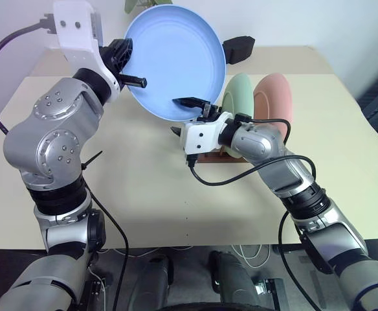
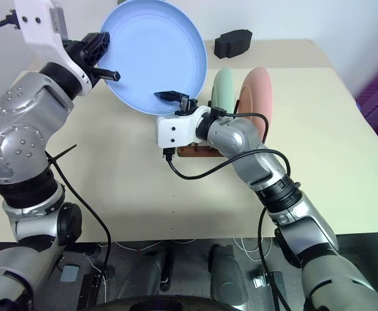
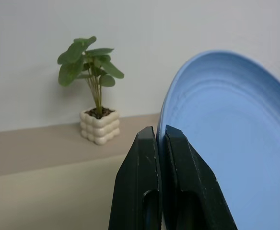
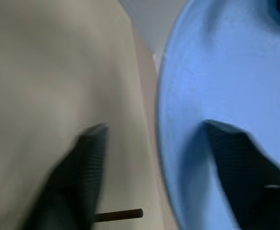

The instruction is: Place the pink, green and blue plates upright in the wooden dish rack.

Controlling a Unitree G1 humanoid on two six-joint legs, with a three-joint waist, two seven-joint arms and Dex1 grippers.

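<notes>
The blue plate [image 1: 173, 61] hangs in the air, tilted up on edge, with my left gripper [image 1: 136, 78] shut on its left rim; the left wrist view has both fingers [image 3: 178, 158] pinched on that rim. My right gripper [image 1: 180, 116] straddles the plate's lower right rim, open, one finger [image 4: 236, 153] over the plate's face and the other [image 4: 89, 163] behind it. Behind that gripper the green plate [image 1: 241, 91] and the pink plate [image 1: 274, 97] stand upright side by side in the wooden dish rack [image 1: 210, 157], whose base is mostly hidden by my right hand.
A beige table [image 1: 144, 194] spreads under both arms. A black block [image 1: 239, 48] sits at its far edge. A small potted plant [image 3: 94, 91] stands on a ledge by the wall. A black cable [image 1: 228, 178] loops from my right wrist.
</notes>
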